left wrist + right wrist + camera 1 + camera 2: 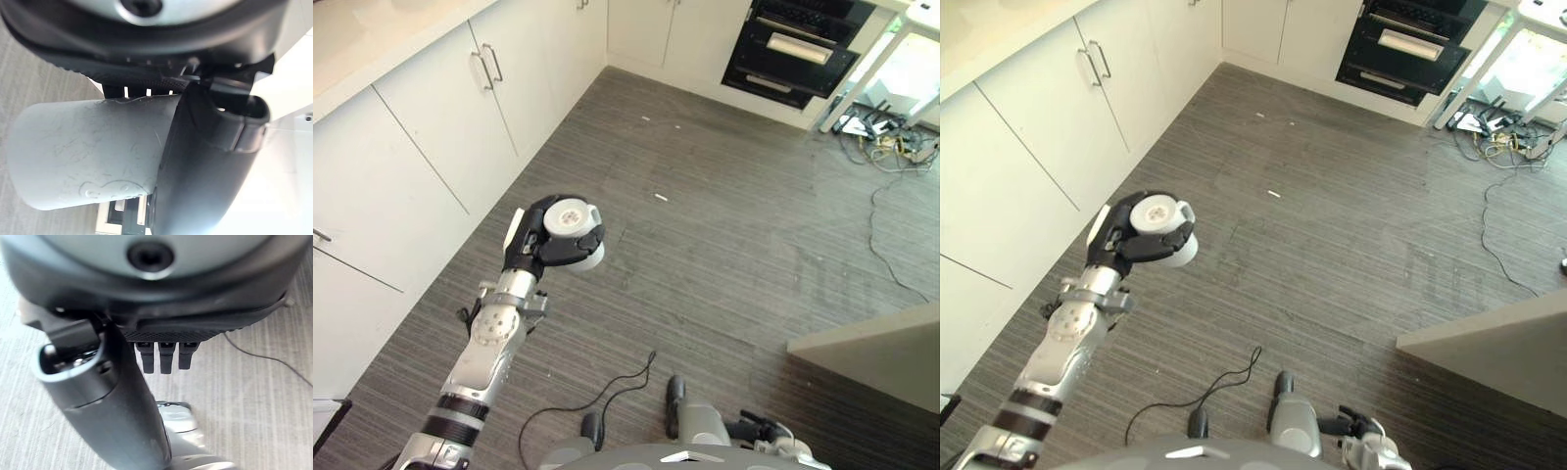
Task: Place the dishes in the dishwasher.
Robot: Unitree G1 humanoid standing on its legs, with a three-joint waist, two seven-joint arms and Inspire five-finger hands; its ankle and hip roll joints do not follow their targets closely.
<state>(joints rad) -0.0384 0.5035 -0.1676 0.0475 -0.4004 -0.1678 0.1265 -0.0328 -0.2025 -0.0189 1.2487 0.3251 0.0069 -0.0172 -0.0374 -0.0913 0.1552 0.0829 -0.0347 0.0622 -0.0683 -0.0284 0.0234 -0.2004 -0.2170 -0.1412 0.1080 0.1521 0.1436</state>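
Observation:
A white cup [588, 257] is held out over the dark striped floor, its round base turned up towards me. My left hand [530, 247] is shut on it, fingers and thumb curled round its side. In the left wrist view the cup's pale wall [93, 152] lies against the hand, with the dark thumb [210, 161] wrapped across it. My right hand [112, 406] hangs over the floor, fingers relaxed, holding nothing. A black built-in appliance [798, 49] with a silver handle is set in the far wall of cabinets.
White cabinet doors with bar handles [489, 67] line the left side and the far wall. A pale counter corner [871, 357] juts in at the right. Loose cables [891, 147] lie on the floor at the far right, and a small white scrap [661, 198] mid-floor.

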